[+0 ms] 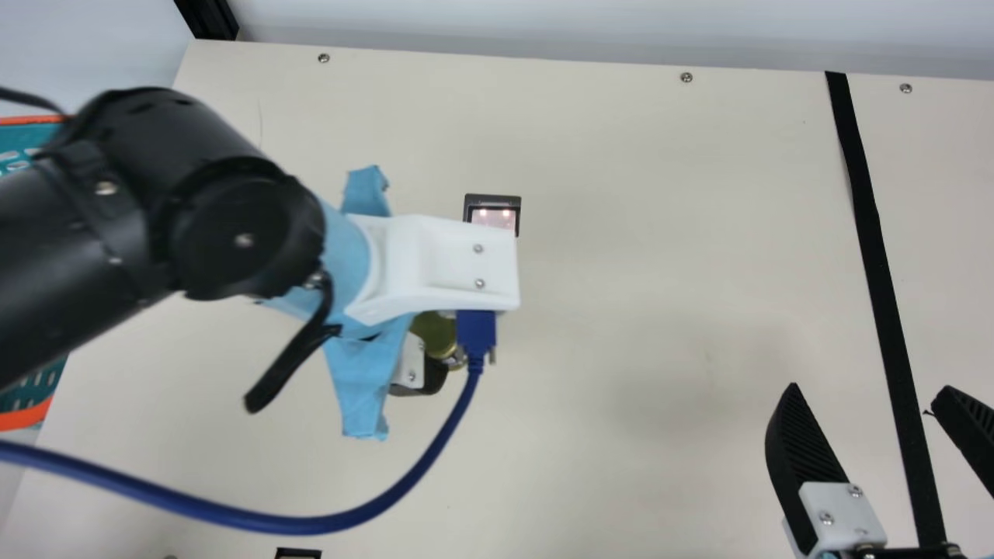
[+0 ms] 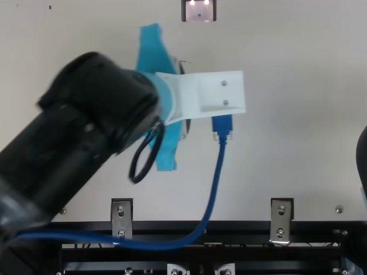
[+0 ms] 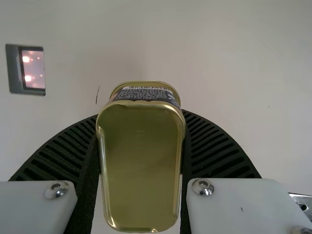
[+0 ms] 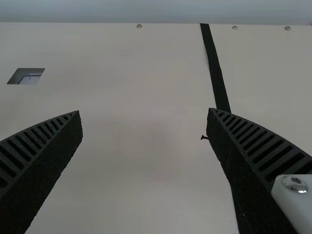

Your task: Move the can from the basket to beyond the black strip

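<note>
The can (image 3: 140, 165) is found clamped in the left claw (image 1: 435, 379), over the desk (image 1: 660, 194) between the basket (image 1: 23, 419) and the black strip (image 1: 874, 256); the right claw (image 1: 866, 390) is noted with fingers spread apart

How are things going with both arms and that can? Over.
Left gripper shut on the can, out of the basket, short of the black strip. Right gripper open, empty, near the strip; possibly in the way.
</note>
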`<state>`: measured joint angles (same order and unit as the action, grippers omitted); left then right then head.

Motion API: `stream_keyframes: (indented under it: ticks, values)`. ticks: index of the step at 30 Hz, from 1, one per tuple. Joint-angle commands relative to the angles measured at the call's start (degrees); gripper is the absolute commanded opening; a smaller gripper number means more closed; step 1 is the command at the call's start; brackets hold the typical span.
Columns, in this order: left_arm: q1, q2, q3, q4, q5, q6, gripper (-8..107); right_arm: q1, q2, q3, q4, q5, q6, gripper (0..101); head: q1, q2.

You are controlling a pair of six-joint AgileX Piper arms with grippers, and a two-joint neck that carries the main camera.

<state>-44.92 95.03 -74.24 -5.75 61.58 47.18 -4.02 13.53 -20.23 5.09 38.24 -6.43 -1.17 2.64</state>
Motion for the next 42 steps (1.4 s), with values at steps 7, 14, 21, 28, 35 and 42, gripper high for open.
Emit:
stream_keyframes:
  ticks: [7,14,21,28,35,42]
  values:
    - [-1.86,7.58,-3.52,0.41,-0.32,2.36,10,0.0,0.0,0.0,0.0,0.0,0.0,101,-0.19,-0.15]
    - [-2.48,11.56,-5.44,0.17,-0.57,3.38,10,0.0,0.0,0.0,0.0,0.0,0.0,101,-0.19,-0.15]
    - [-2.59,13.51,-6.13,-0.24,-1.08,4.03,13,0.0,0.0,0.0,0.0,0.0,0.0,101,-0.19,-0.15]
    - [-2.59,13.35,-5.61,-0.88,-2.0,4.4,90,0.0,0.0,0.0,0.0,0.0,0.0,101,-0.19,-0.15]
    - [-2.47,9.54,-4.2,-1.25,-1.39,3.42,90,0.0,0.0,0.0,0.0,0.0,0.0,101,-0.19,-0.15]
    - [-0.92,1.88,-1.7,-3.56,1.54,2.22,90,0.0,0.0,0.0,0.0,0.0,0.0,101,-0.19,-0.15]
